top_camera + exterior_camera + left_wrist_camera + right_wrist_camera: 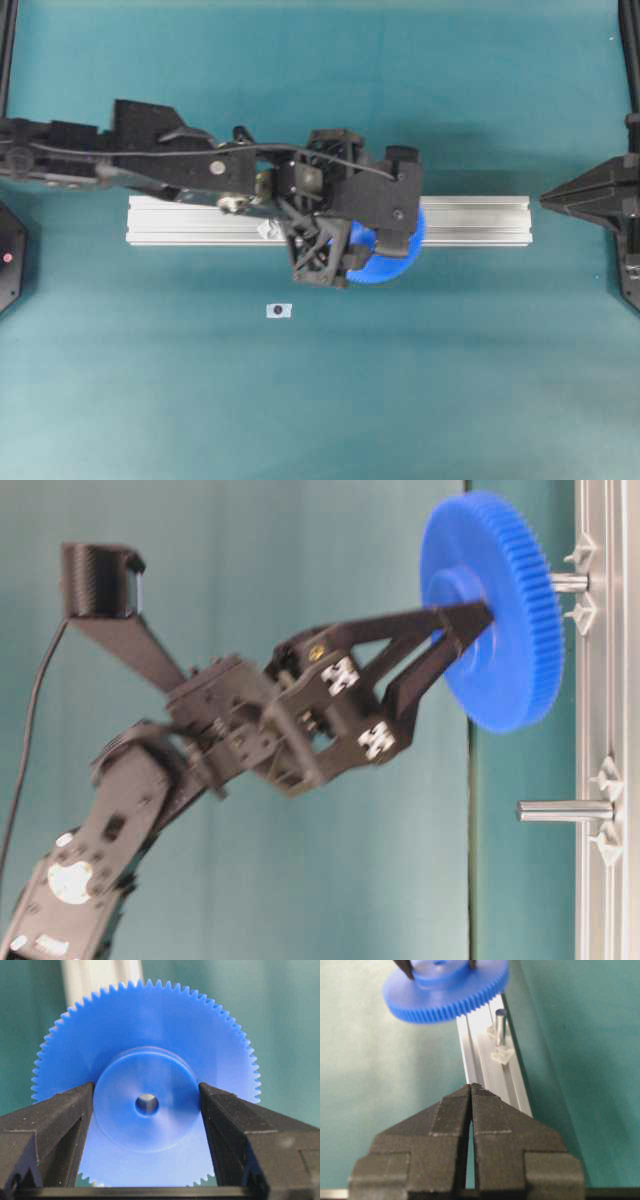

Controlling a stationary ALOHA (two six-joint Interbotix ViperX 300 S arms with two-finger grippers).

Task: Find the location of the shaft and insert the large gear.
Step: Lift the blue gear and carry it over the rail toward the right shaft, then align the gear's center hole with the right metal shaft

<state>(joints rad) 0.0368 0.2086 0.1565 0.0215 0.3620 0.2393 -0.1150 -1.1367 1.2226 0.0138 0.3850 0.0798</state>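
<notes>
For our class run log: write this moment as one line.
left gripper: shut on large gear hub | gear in air beside shaft, not on it | right gripper: shut, empty

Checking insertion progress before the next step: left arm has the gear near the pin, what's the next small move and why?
Probably a short sideways move to line the gear's hole up with the pin, then a straight push along the pin's axis. The left gripper clamps the large gear by its hub, and the table-level view shows the shaft partly hidden behind the gear, with bare pin still showing between gear and aluminium rail. The gear looks not yet on the pin, so hold the grip for now.
</notes>
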